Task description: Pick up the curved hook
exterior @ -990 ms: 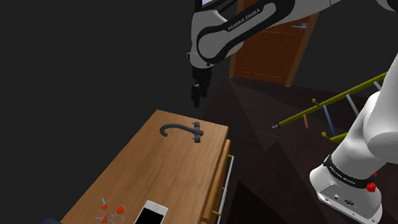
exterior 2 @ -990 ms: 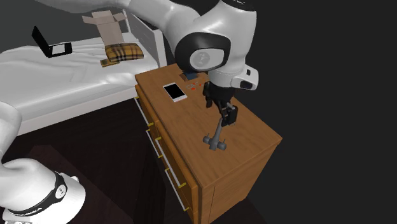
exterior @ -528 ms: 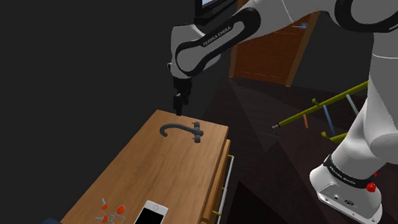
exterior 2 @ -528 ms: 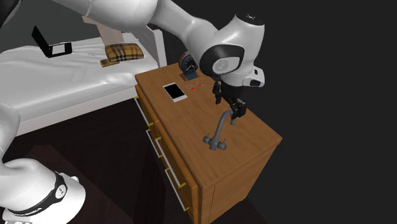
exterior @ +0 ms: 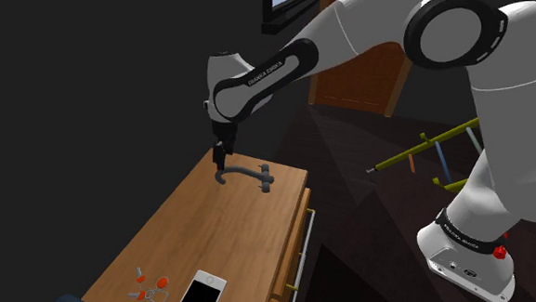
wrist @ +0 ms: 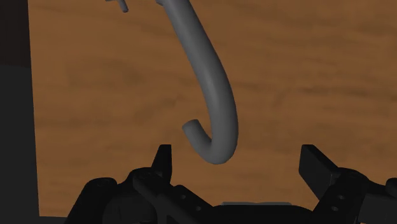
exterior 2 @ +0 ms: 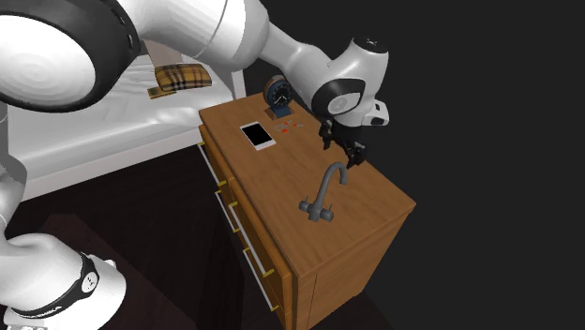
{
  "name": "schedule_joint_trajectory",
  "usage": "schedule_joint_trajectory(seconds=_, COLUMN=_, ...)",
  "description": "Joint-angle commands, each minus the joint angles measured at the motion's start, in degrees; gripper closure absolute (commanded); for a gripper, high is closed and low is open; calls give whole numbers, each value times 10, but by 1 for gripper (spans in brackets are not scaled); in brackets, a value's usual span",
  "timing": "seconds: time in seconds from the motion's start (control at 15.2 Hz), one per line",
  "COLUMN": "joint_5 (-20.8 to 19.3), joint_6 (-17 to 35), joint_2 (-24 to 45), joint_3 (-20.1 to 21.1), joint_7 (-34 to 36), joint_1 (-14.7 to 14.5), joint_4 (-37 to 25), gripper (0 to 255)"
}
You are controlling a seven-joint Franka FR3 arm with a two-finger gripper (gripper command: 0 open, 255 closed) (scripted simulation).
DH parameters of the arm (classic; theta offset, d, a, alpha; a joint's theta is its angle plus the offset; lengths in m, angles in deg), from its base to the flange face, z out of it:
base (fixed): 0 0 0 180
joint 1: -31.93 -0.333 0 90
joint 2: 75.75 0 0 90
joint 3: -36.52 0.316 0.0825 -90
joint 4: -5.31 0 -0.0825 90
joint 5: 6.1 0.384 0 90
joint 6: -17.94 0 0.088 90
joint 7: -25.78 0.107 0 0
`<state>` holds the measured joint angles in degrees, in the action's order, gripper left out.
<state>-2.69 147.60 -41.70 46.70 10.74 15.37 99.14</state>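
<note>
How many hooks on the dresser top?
1. The grey curved hook lies at the end of the wooden dresser farthest from the phone, its bent tip below and just beyond the fingers of the open claw, untouched. A hidden second one seems unlikely.

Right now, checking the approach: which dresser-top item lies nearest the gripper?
The grey curved hook, just below the gripper; smartphone and clock sit far off.
</note>
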Motion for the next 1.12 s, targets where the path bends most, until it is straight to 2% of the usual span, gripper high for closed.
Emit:
schedule_joint_trajectory(seconds=0.0, joint_5=-1, joint_6=11, joint_2=11, joint_3=-1, joint_7=-2, joint_1=-1, joint_4=-1, gripper=0)
schedule_joint_trajectory(seconds=0.33, joint_5=-2, joint_6=30, joint_2=28, joint_3=-2, joint_7=-4, joint_1=-2, joint_4=2, gripper=0)
schedule_joint_trajectory(seconds=0.4, joint_5=-2, joint_6=30, joint_2=29, joint_3=-2, joint_7=-3, joint_1=-2, joint_4=1, gripper=255)
schedule_joint_trajectory(seconds=1.06, joint_5=-2, joint_6=25, joint_2=23, joint_3=-1, joint_7=-3, joint_1=-1, joint_4=2, gripper=255)
